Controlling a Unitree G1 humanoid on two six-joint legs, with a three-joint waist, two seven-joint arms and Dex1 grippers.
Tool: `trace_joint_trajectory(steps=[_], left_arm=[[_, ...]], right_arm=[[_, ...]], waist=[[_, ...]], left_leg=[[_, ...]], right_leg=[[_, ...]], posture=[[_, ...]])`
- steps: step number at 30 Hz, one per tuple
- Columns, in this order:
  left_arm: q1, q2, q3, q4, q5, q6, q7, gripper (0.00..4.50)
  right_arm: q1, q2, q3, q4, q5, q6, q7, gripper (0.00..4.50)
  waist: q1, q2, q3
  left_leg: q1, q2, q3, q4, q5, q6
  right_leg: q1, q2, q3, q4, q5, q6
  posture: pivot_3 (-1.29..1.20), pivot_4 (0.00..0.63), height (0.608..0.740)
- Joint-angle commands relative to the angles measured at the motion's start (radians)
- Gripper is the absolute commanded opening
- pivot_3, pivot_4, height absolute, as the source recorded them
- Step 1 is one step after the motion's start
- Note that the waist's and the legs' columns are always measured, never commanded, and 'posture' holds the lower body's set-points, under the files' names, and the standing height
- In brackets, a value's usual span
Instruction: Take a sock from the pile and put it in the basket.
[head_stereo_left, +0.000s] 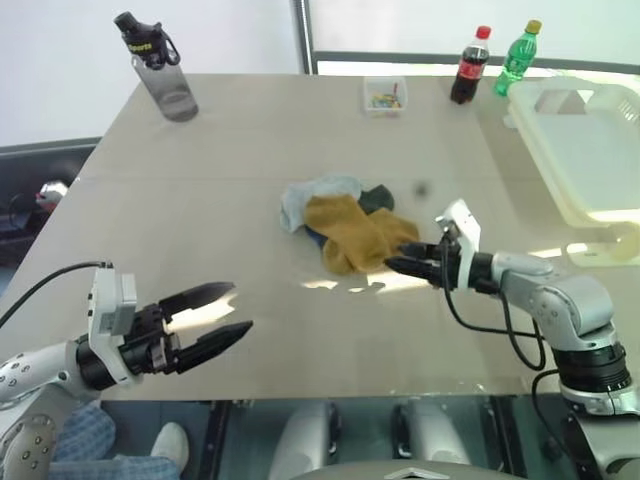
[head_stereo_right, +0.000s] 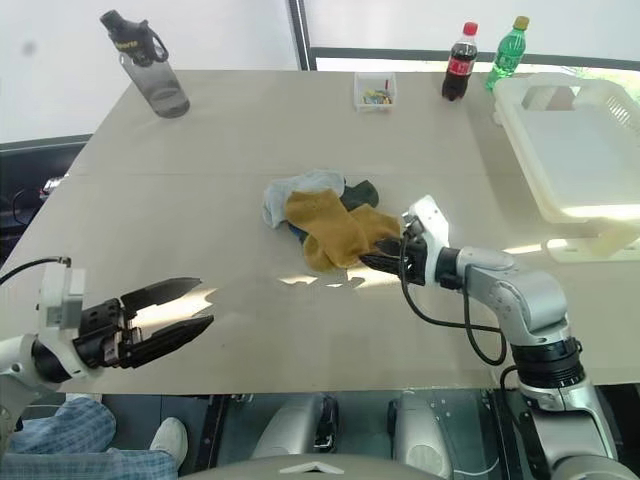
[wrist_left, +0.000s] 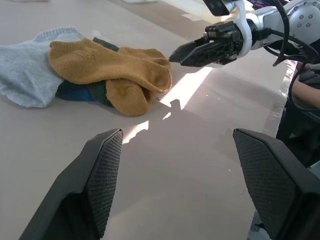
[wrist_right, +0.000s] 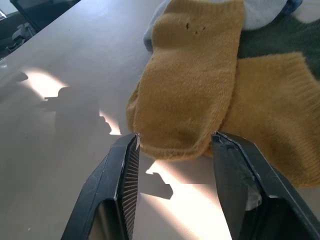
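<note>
The pile (head_stereo_left: 340, 215) of socks lies mid-table, with two mustard-yellow socks (head_stereo_left: 350, 238) on top of light blue and dark ones. My right gripper (head_stereo_left: 392, 264) is low over the table at the pile's right edge, pointing left at it. In the right wrist view its fingers (wrist_right: 120, 175) stand apart, open, and the end of one mustard sock (wrist_right: 190, 100) lies just between their tips, unpinched. My left gripper (head_stereo_left: 235, 310) hovers open and empty near the table's front left, far from the pile. The cream basket (head_stereo_left: 590, 150) sits at the back right.
A dark water bottle (head_stereo_left: 158, 68) stands at the back left. A small clear box (head_stereo_left: 385, 94), a cola bottle (head_stereo_left: 470, 66) and a green bottle (head_stereo_left: 518, 58) line the far edge. A person's shoe (head_stereo_left: 170, 445) shows below the front edge.
</note>
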Motion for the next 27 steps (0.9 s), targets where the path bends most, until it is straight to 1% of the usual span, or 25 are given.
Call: trace_joint_trajectory(steps=[1,12,13,14,15,16,18,19,24,27], left_arm=[[0.008,-0.002,0.012,-0.02,-0.001,-0.014,-0.003,3.76],[0.012,-0.001,0.016,-0.021,-0.002,-0.016,-0.003,3.76],[0.012,-0.002,0.016,-0.021,-0.002,-0.016,-0.002,3.76],[0.012,-0.002,0.016,-0.021,-0.002,-0.017,-0.002,3.76],[0.013,-0.003,0.016,-0.021,-0.001,-0.017,-0.003,3.76],[0.014,-0.003,0.016,-0.021,-0.001,-0.018,-0.003,3.76],[0.011,-0.002,0.014,-0.019,0.0,-0.017,-0.003,3.76],[0.01,-0.002,0.014,-0.019,0.0,-0.017,-0.002,3.76],[0.011,-0.004,0.014,-0.018,0.003,-0.02,-0.004,3.76],[0.011,-0.005,0.016,-0.018,0.005,-0.022,-0.005,3.76]], right_arm=[[-0.022,0.013,0.02,0.019,-0.036,-0.046,-0.021,2.41],[-0.03,0.024,0.086,0.048,-0.118,-0.095,-0.023,2.41],[-0.03,0.026,0.087,0.048,-0.12,-0.097,-0.023,2.04],[-0.03,0.027,0.089,0.048,-0.124,-0.099,-0.022,1.91],[-0.029,0.027,0.094,0.048,-0.132,-0.104,-0.022,1.67],[-0.029,0.026,0.098,0.049,-0.14,-0.109,-0.02,1.29],[-0.031,0.025,0.103,0.055,-0.151,-0.117,-0.017,0.36],[-0.032,0.025,0.104,0.057,-0.154,-0.12,-0.015,0.06],[-0.034,0.022,0.111,0.061,-0.174,-0.137,-0.006,0.06],[-0.032,0.01,0.112,0.046,-0.161,-0.131,0.023,0.06]], waist=[[-0.001,0.0,0.0],[0.0,0.0,0.0],[0.0,0.0,0.0],[0.0,0.0,0.0],[0.0,0.0,0.0],[0.0,0.0,0.0],[0.0,0.0,0.0],[0.0,0.0,0.0],[0.0,0.0,0.0],[0.0,0.0,0.0]], left_leg=[[0.0,0.0,0.0,0.0,0.0,0.0],[0.0,0.0,0.0,0.0,0.0,0.0],[0.0,0.0,0.0,0.0,0.0,0.0],[0.0,0.0,0.0,0.0,0.0,0.0],[0.0,0.0,0.0,0.0,0.0,0.0],[0.0,0.0,0.0,0.0,0.0,0.0],[0.0,0.0,0.0,0.0,0.0,0.0],[0.0,0.0,0.0,0.0,0.0,0.0],[0.0,0.0,0.0,0.0,0.0,0.0],[0.0,0.0,0.0,0.0,0.0,0.0]], right_leg=[[0.0,0.0,0.0,0.0,0.0,0.0],[0.0,0.001,0.0,0.001,0.0,0.0],[0.0,0.001,0.0,0.001,0.0,0.0],[0.0,0.001,0.0,0.001,0.0,0.0],[0.0,0.001,0.0,0.001,0.0,0.0],[0.0,0.001,0.0,0.001,0.0,0.0],[0.0,0.001,0.0,0.001,0.0,0.0],[0.0,0.001,0.0,0.001,0.0,0.0],[0.0,0.001,0.0,0.001,0.0,0.0],[0.0,0.001,0.0,0.001,0.0,0.0]], posture=[[0.0,0.15,0.74],[0.0,0.15,0.74],[0.0,0.15,0.74],[0.0,0.15,0.74],[0.0,0.15,0.74],[0.0,0.15,0.74],[0.0,0.15,0.74],[0.0,0.15,0.74],[0.0,0.15,0.74],[0.0,0.15,0.74]])
